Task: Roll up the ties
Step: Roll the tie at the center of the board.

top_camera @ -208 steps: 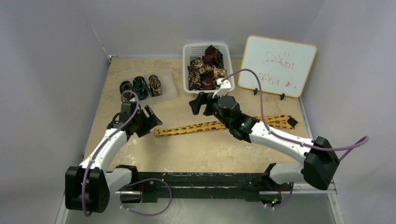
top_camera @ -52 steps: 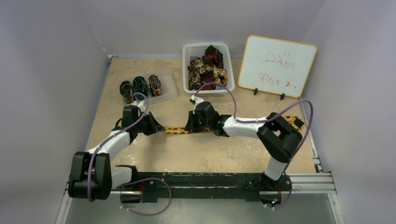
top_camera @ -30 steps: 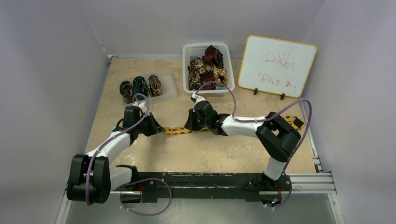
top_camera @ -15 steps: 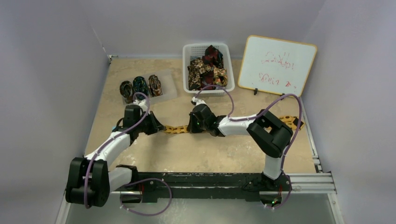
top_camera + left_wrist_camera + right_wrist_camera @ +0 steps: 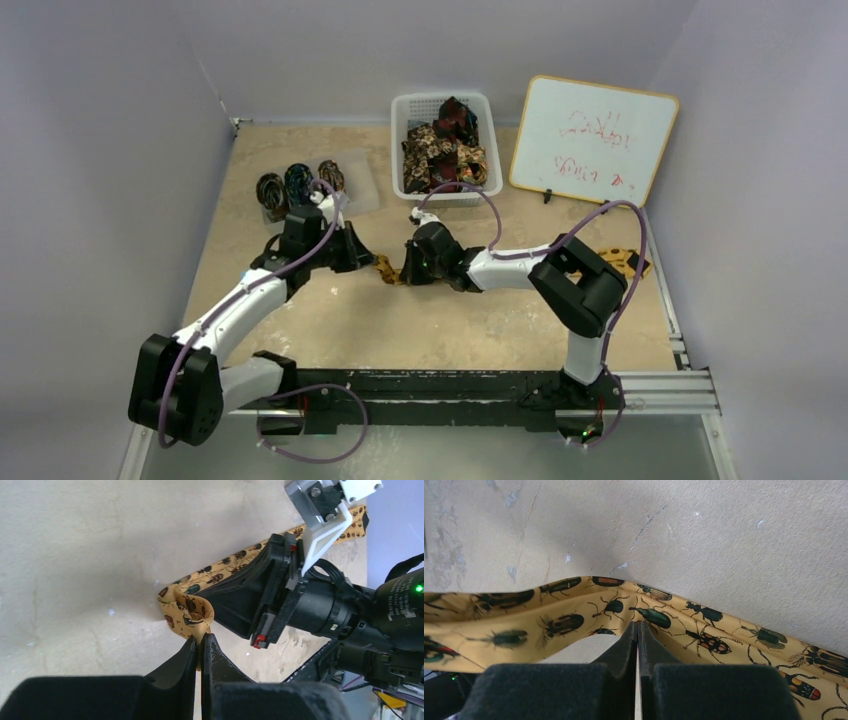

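Note:
The golden-yellow tie with a beetle print lies across the table, its wide end at the far right. My left gripper is shut on the tie's narrow end, which curls over into a small loop just above the fingertips. My right gripper sits right beside it, shut, its tips pinching the near edge of the tie, which puckers there. Left of the tips the fabric arches off the table. Most of the tie's middle is hidden under the right arm.
A white basket at the back holds several loose ties. Three rolled ties sit on a clear tray at the back left. A whiteboard stands at the back right. Walls close in on both sides.
My left gripper has carried the tie's narrow end to the right, up to the right gripper, folding the tie over. The right gripper has come down to the tie.

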Available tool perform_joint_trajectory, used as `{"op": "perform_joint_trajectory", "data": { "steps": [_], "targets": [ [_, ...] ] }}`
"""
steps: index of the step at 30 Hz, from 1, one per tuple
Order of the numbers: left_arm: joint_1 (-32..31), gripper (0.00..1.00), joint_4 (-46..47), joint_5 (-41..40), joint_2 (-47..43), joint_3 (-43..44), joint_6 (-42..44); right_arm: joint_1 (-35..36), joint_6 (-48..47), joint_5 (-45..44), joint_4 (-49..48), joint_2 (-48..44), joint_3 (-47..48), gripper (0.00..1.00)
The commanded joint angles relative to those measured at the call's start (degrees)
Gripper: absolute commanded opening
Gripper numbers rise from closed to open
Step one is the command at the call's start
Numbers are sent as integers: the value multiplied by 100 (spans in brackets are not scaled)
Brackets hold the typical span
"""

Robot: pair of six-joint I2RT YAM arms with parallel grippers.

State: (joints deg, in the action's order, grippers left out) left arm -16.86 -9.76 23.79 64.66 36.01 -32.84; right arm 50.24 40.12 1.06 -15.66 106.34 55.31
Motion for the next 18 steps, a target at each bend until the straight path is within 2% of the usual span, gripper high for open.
{"op": "perform_joint_trajectory", "data": {
  "steps": [1, 10, 18],
  "targets": [
    [-280, 0, 224, 4, 167, 251, -278, 26, 81, 287, 95, -42, 0, 0],
    [-924, 0, 485, -217, 459, 585, -498, 13, 212, 465, -39, -150, -20, 0],
    [-1088, 0, 192, -590, 626, 767, -503, -3, 307, 696, -234, -211, -74, 0]
  ]
}}
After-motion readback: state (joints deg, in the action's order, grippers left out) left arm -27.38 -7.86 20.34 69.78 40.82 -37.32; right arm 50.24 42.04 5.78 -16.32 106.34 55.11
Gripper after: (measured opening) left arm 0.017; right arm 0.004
